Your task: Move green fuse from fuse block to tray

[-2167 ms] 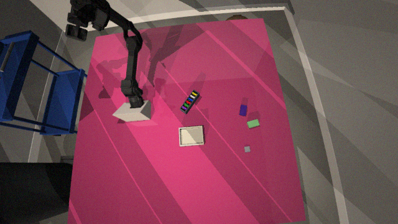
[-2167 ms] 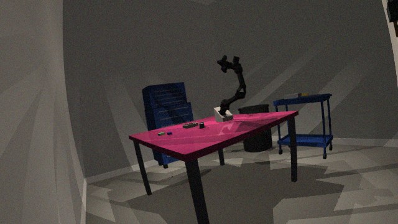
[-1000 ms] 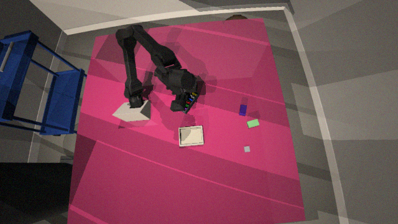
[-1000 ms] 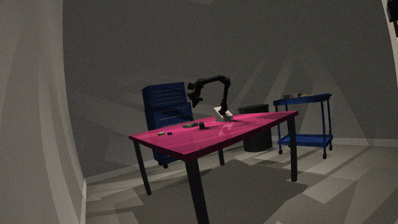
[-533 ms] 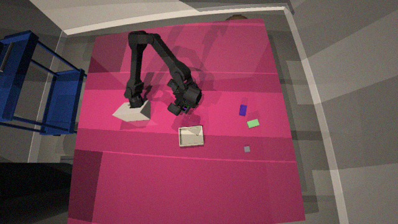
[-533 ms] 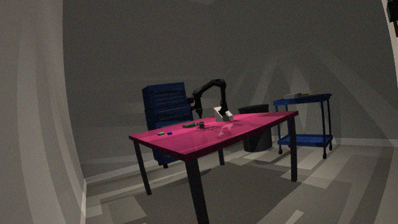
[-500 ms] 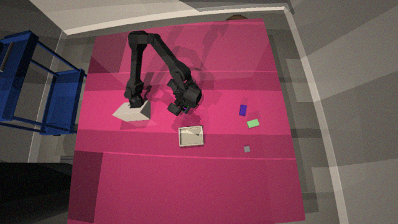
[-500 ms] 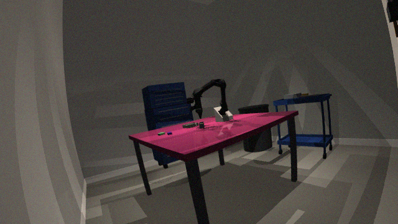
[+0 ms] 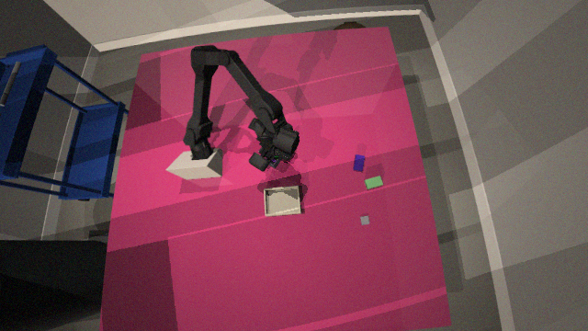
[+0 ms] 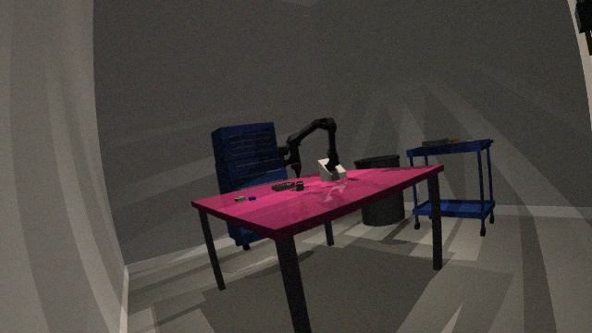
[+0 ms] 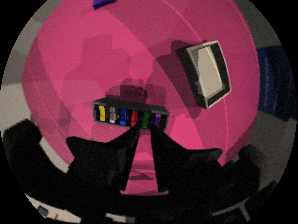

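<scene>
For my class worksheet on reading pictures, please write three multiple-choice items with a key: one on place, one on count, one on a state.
1. In the wrist view, which fuse sits between the red and purple ones?
A) yellow
B) green
C) blue

2. How many fuses stand in the fuse block?
A) four
B) five
C) six

3. How is the tray now?
A) without any fuse in it
B) holding one fuse
C) upside down

Key:
1 B: the green fuse has the red fuse on one side and the purple fuse on the other.
2 C: the fuse block shows yellow, white-grey, blue, red, green and purple.
3 A: the tray stands open side up, with only bare floor and shadow inside.
</scene>
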### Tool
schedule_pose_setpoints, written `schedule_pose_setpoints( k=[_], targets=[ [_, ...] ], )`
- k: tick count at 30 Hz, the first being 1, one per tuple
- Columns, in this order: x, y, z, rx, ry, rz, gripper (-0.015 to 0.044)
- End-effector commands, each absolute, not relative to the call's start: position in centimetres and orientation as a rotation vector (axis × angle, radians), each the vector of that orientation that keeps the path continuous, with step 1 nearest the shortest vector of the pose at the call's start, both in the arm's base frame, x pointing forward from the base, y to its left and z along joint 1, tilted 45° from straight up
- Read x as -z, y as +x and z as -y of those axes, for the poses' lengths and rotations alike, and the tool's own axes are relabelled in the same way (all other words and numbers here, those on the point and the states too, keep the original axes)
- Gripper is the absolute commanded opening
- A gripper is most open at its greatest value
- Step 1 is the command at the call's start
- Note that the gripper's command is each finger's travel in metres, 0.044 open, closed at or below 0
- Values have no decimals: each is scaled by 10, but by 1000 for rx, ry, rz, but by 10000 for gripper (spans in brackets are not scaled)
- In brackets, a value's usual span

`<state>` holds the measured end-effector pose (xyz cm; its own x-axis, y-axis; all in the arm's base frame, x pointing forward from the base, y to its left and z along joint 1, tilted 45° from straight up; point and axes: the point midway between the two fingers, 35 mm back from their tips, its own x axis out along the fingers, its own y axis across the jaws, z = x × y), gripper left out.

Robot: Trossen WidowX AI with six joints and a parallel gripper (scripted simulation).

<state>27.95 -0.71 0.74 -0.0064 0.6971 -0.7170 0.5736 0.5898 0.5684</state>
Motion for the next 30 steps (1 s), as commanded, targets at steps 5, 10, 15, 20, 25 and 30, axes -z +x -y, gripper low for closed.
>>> schedule_pose_setpoints(
  k=[5, 10, 15, 20, 25, 30],
  targets=[
    [0, 277, -1, -134, 1080, -1690, 74],
    [3, 276, -5, -135, 1081, -1690, 74],
    [6, 276, -8, -135, 1081, -1690, 74],
    [7, 276, -10, -135, 1081, -1690, 74],
    [7, 276, -10, -135, 1081, -1690, 74],
    [7, 276, -10, -135, 1081, -1690, 74]
  ],
)
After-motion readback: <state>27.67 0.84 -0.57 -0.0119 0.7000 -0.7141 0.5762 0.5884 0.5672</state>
